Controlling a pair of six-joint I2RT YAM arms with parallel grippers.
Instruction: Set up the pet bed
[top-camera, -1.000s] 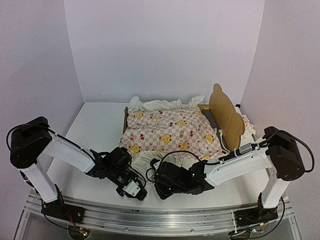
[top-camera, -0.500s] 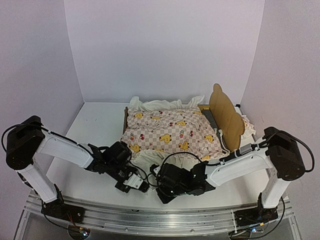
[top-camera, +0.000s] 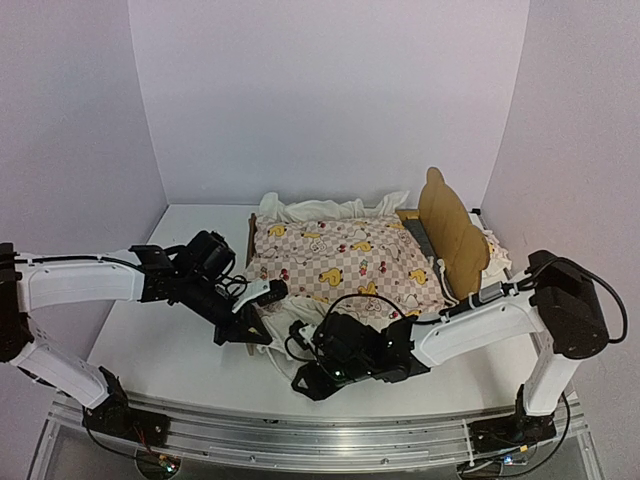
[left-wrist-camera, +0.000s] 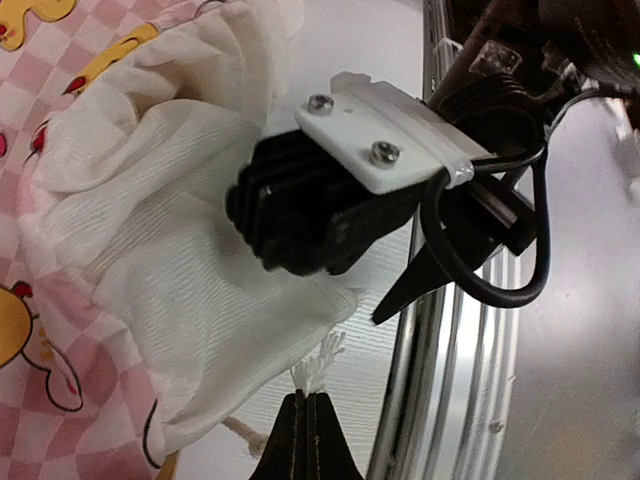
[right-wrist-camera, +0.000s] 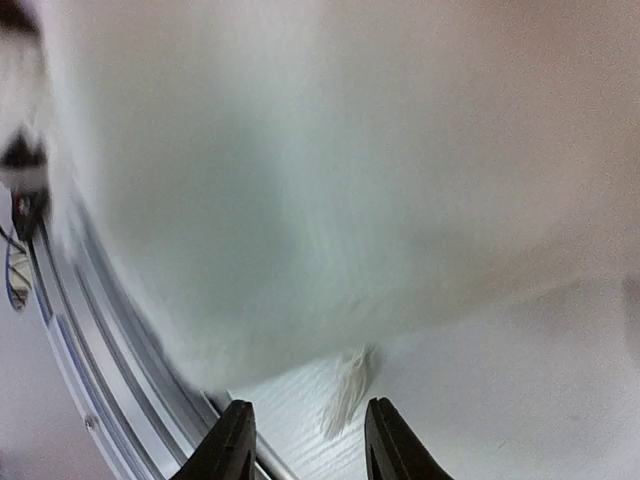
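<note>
The pet bed (top-camera: 448, 232), a light-wood frame with a bear-ear headboard, stands at the back right. The pink checked duck quilt (top-camera: 345, 262) covers it. The quilt's cream ruffle (top-camera: 283, 348) hangs off the near side. My left gripper (top-camera: 250, 333) is by the bed's near left corner. In the left wrist view it (left-wrist-camera: 307, 432) is shut on a frayed white tassel (left-wrist-camera: 318, 368) at the ruffle's (left-wrist-camera: 150, 230) corner. My right gripper (top-camera: 303, 381) is low by the ruffle. In the right wrist view it (right-wrist-camera: 310, 445) is open, with a white tassel (right-wrist-camera: 349, 390) just ahead between its fingers.
An aluminium rail (top-camera: 300, 436) runs along the table's near edge, close under both grippers; it also shows in the left wrist view (left-wrist-camera: 440, 380). The right gripper's body (left-wrist-camera: 330, 205) is very near my left gripper. A small patterned pillow (top-camera: 496, 250) lies behind the headboard.
My left arm has swung up and back towards the bed's near left corner, pulling the ruffle with it. My right gripper has shifted a little left and nearer the rail.
</note>
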